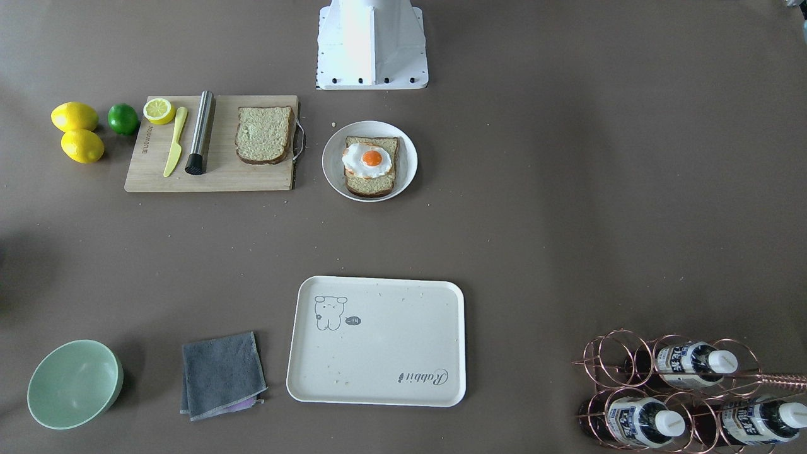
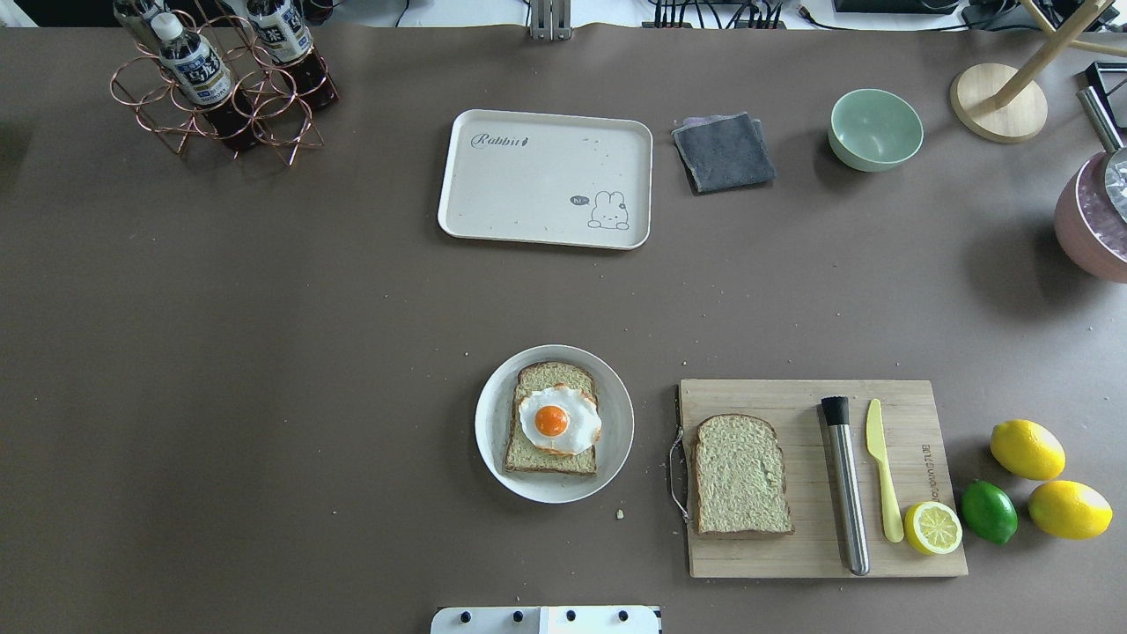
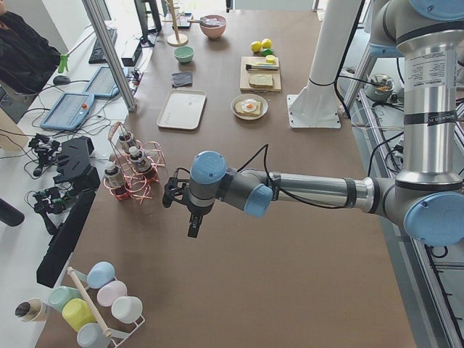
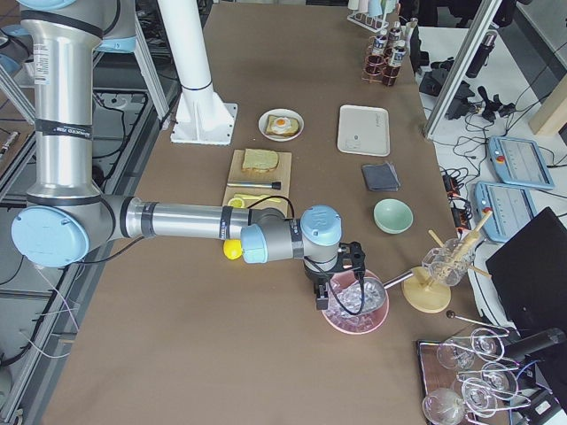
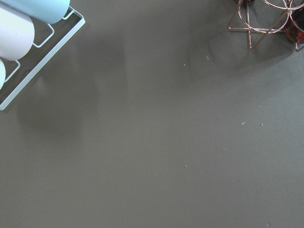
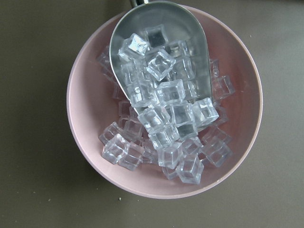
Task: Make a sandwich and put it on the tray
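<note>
Two bread slices lie apart: the first slice [image 2: 528,453] under the fried egg [image 2: 559,421] on the round plate [image 2: 618,440], the second slice [image 2: 740,475] at the plate-side edge of the cutting board [image 2: 792,405] (just beside its wire handle). Wide brown table [image 2: 264,352] separates plate from tray [image 2: 528,189]. The left gripper [image 3: 193,226] hovers near the bottle rack [image 3: 134,174], the right gripper [image 4: 320,299] over the pink ice bowl [image 4: 354,329]; their fingers are spread wide.

Grey-brown tabletop [image 5: 156,142] with scattered pale specks; pastel cups [image 5: 14,33] in white wire rack [image 5: 47,61], upper left; copper wire rack [image 5: 250,35], upper right.
</note>
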`<state>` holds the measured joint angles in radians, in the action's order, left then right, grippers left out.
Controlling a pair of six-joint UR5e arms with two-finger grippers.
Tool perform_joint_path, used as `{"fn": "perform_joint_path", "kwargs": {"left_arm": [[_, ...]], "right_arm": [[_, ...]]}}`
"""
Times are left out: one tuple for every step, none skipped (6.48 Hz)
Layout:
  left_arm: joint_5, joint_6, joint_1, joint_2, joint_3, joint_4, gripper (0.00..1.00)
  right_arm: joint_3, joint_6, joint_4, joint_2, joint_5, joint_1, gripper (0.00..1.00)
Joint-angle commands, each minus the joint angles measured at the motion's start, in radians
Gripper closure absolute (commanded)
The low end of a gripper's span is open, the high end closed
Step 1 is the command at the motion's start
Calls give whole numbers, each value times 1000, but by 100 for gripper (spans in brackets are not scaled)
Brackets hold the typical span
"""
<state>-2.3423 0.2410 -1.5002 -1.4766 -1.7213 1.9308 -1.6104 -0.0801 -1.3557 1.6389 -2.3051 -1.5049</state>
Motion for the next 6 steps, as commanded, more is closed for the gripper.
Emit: {"fn": "perform_joint_path", "kwargs": {"left_arm": [[0, -2, 0, 1, -8, 1, 2], [0, -2, -2, 1, -14, 1, 2], [0, -2, -2, 1, -15, 1, 2], [0, -2, -2, 2, -20, -1, 2], [-2, -2, -2, 1, -21, -1, 2], [-2, 0, 0, 1, -21, -1, 2]], "right_arm": [[-2, 2, 9, -8, -7, 0, 0], [-2, 2, 9, -11, -8, 0, 0], [1, -1, 9, -10, -8, 0, 0], [3, -1, 9, -10, -8, 0, 0], [0, -3, 9, -10, -8, 0, 0], [-5, -6, 9, -11, -10, 0, 0]]}}
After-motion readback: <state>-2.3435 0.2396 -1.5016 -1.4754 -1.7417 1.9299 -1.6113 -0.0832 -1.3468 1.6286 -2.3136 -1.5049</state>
